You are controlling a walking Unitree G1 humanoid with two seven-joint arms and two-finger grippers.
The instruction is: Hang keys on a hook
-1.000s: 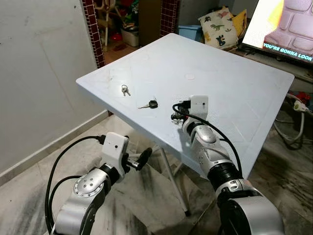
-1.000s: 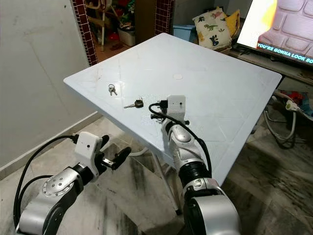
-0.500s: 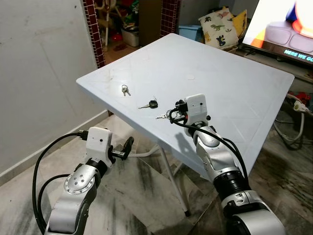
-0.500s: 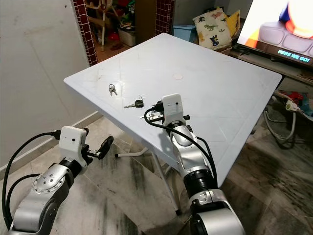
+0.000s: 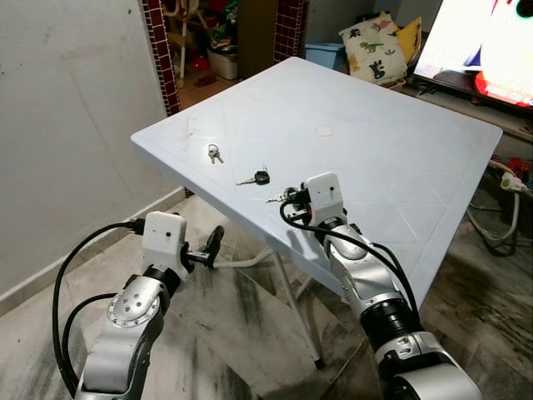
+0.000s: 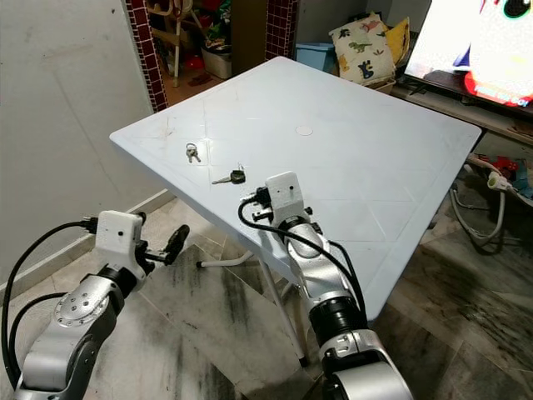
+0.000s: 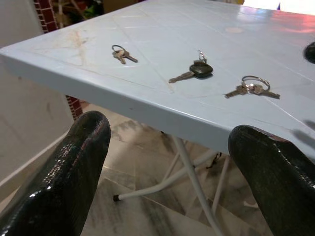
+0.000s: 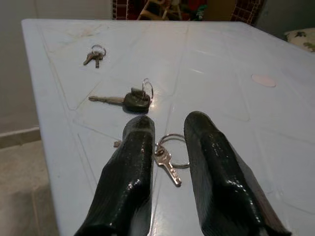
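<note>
Now I see my right gripper [image 8: 167,162] has slid toward the near edge of the white table [image 5: 391,158], fingers narrowly parted above a small key ring [image 8: 170,153] lying flat, not lifted. Beyond it lie a black-headed key [image 8: 129,101], then another key pair [image 8: 94,54]. My left gripper [image 7: 167,162] gapes wide, empty, in front of the table's edge.

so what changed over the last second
The right gripper shifted left along the table, toward the black-headed key; its fingers now hover above the ringed keys, which lie on the table, not gripped. The left gripper swung out to the left, in front of the table edge, and is open. The black-headed key and the far key pair stayed put.
</note>
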